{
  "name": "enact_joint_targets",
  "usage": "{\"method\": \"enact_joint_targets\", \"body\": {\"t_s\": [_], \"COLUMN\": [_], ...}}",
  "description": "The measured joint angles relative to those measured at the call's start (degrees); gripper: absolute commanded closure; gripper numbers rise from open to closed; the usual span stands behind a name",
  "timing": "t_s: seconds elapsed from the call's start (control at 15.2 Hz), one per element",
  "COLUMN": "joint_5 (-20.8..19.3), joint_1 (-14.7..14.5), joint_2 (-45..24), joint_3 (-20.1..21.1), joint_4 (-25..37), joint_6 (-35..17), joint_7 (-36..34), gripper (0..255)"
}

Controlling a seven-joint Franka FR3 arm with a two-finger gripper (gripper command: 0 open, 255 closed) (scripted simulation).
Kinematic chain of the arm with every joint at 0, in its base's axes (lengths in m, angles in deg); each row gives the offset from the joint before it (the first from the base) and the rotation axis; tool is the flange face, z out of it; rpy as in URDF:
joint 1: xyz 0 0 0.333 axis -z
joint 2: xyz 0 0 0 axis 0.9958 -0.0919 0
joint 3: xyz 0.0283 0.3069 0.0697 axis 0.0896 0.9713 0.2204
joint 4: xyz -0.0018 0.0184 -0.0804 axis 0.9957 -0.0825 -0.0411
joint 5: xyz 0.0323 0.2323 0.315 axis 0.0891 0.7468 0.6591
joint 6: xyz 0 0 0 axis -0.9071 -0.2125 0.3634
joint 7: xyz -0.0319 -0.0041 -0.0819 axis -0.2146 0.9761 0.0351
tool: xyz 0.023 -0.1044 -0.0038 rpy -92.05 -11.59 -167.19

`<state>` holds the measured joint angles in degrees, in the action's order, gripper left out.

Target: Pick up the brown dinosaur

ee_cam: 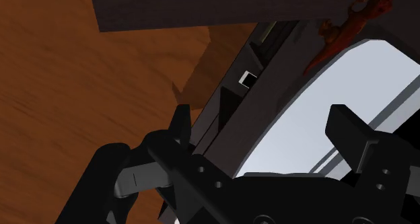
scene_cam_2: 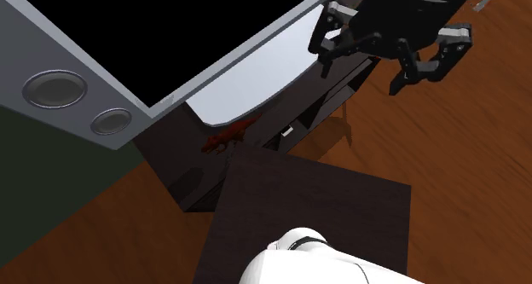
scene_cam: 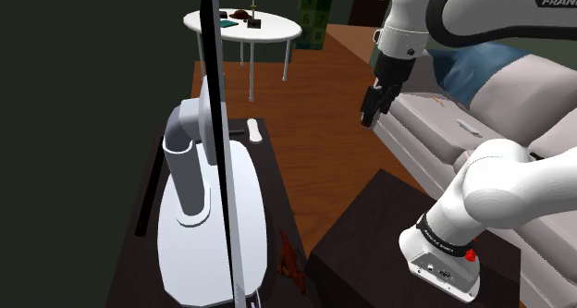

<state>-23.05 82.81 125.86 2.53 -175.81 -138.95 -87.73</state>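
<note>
While the hand (scene_cam: 368,117) gapes wide, a television (scene_cam: 194,232) flanks the dinosaur (scene_cam: 292,260).

Upper arm link (scene_cam: 551,1), white shell: grey capitals "FRAN", cut off by the frame edge.
Green board (scene_cam: 313,21) beyond the white table (scene_cam: 277,30): pale numerals, too faint to read with certainty.

Reddish-brown dinosaur (scene_cam_2: 227,138) on dark cabinet (scene_cam_2: 177,168)
</note>
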Motion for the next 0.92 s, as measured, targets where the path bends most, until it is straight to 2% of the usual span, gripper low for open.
{"method": "enact_joint_targets", "body": {"t_s": [0.53,0.92], "joint_5": [7.1,12.9], "joint_1": [-3.3,-6.1], "joint_2": [-2.5,-11.5], "joint_3": [5.5,10.0], "joint_4": [-11.8,-17.5], "joint_6": [-14.8,-30.1], "joint_7": [-6.2,-9.9], "gripper": [0,0]}}
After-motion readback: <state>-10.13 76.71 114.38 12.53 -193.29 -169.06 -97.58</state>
